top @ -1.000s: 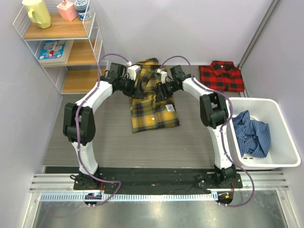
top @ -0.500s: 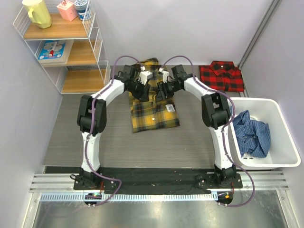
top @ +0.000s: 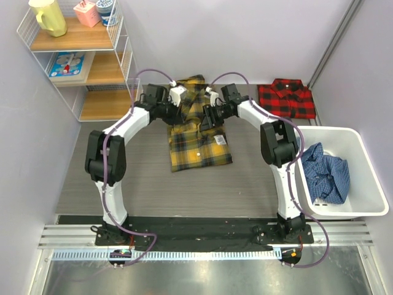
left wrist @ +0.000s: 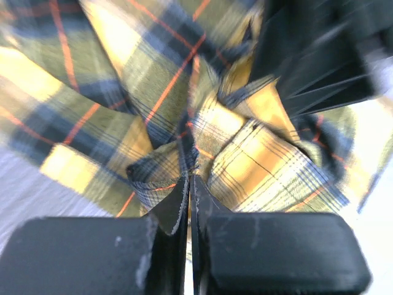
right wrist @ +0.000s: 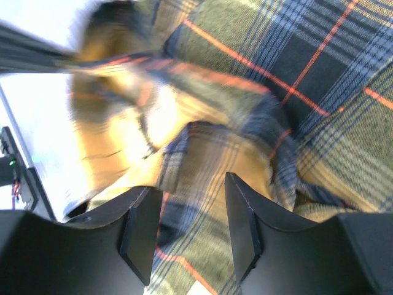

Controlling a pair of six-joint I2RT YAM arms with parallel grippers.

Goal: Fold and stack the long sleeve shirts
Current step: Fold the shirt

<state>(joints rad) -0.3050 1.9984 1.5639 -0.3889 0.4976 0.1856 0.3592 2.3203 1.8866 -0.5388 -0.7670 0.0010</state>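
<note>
Left end effector (left wrist: 189, 184) is clenched, and there's a thin edge of plaid nipped right between its fingers, so it's grasping the yellow shirt (top: 198, 144) near the bunched collar end. Right end effector (right wrist: 187, 184) has its fingers spread apart, released, poised over the crumpled cloth on the other side of the collar. I'd say the left is holding that edge to pull the rumpled top part out flat, while the right waits to take its own grip. The yellow shirt lies mid-surface (top: 123, 178) with its lower half spread flat and its top gathered between the two arms. The red-and-black shirt (top: 285, 98) sits folded at the far right, well apart. Since half a second ago, the left end effector has drawn leftward and its elbow has swung outward. The right arm has barely shifted.
</note>
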